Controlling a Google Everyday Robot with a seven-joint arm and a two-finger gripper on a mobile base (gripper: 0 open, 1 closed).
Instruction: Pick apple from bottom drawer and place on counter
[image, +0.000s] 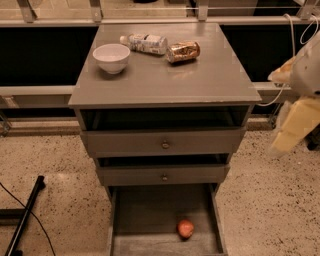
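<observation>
The apple (185, 228), small and red-orange, lies on the floor of the open bottom drawer (150, 212), towards its front right. The grey counter (165, 75) tops the cabinet above it. My gripper (296, 125) shows as pale yellowish and white parts at the right edge of the camera view. It is higher than the counter, to the right of the cabinet, well above the apple and apart from it. It holds nothing that I can see.
On the counter stand a white bowl (111, 57), a lying plastic bottle (145, 43) and a crushed gold-brown can (183, 51). The two upper drawers (163, 144) are pulled out a little. A black bar (25, 215) lies on the speckled floor at the left.
</observation>
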